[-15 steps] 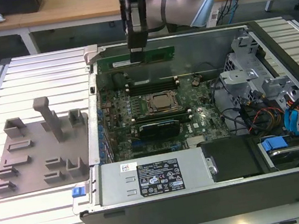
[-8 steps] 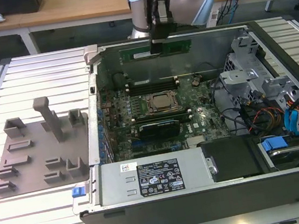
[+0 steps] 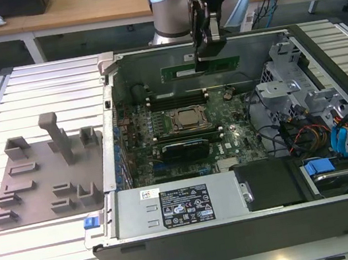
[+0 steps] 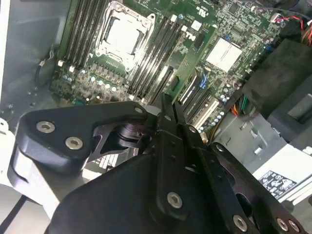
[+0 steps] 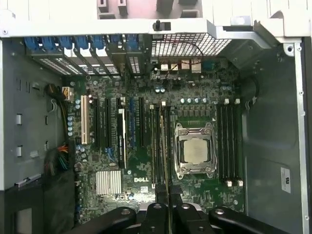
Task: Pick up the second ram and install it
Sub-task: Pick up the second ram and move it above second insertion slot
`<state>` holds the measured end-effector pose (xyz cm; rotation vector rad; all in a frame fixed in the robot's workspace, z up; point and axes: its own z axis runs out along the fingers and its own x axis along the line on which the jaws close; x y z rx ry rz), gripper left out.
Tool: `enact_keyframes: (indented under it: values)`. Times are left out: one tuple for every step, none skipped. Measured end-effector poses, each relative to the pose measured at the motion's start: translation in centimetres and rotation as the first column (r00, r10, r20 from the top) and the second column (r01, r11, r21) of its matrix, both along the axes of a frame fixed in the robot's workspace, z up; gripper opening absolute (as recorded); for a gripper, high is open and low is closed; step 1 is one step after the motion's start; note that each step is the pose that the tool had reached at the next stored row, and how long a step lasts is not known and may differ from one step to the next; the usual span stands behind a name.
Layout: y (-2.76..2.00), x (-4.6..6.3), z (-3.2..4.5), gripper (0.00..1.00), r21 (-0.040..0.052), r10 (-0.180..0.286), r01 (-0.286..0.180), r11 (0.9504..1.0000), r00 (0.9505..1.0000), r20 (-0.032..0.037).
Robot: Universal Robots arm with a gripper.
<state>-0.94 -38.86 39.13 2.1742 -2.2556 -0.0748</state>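
Observation:
In the exterior view, the second ram, a long flat green stick, hangs level above the far side of the open computer case. My gripper is shut on its top edge near the middle. It is above the long black memory slots behind the CPU socket and is not touching them. In both wrist views the fingers stand close together over the motherboard. The slots flank the socket.
A grey plastic tray with upright pegs lies on the slatted table to the case's left in the exterior view. The case holds a power supply, a drive cage with cables and metal walls around the board.

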Motion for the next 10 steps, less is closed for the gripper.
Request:
enact_keyframes:
  values:
    - [0.00, 0.1, -0.33, 0.13, 0.0001, 0.000, 0.000, 1.0000, 1.0000, 0.0000]
    - [0.00, 0.2, -0.66, 0.13, 0.0000, 0.000, 0.000, 1.0000, 1.0000, 0.0000]
    - [0.00, 0.3, -0.97, 0.13, 0.0001, 0.000, 0.000, 1.0000, 1.0000, 0.0000]
    - [0.00, 0.3, -1.20, 0.13, 0.0000, 0.000, 0.000, 1.0000, 1.0000, 0.0000]
    - [0.00, 0.4, -1.37, 0.13, 0.0000, 0.000, 0.000, 1.0000, 1.0000, 0.0000]
    - [0.00, 0.4, -1.51, 0.13, 0.0000, 0.000, 0.000, 1.0000, 1.0000, 0.0000]
    - [0.00, 0.5, -1.78, 0.13, 0.0001, 0.000, 0.000, 1.0000, 1.0000, 0.0000]
    - [0.00, 0.5, -1.87, 0.13, -0.0001, 0.000, 0.000, 1.0000, 1.0000, -0.0001]
    - [0.00, 0.5, -1.88, 0.13, -0.0002, 0.000, 0.000, 1.0000, 1.0000, -0.0001]
    - [0.00, 0.5, -1.89, 0.13, 0.0000, 0.000, 0.000, 1.0000, 1.0000, 0.0000]
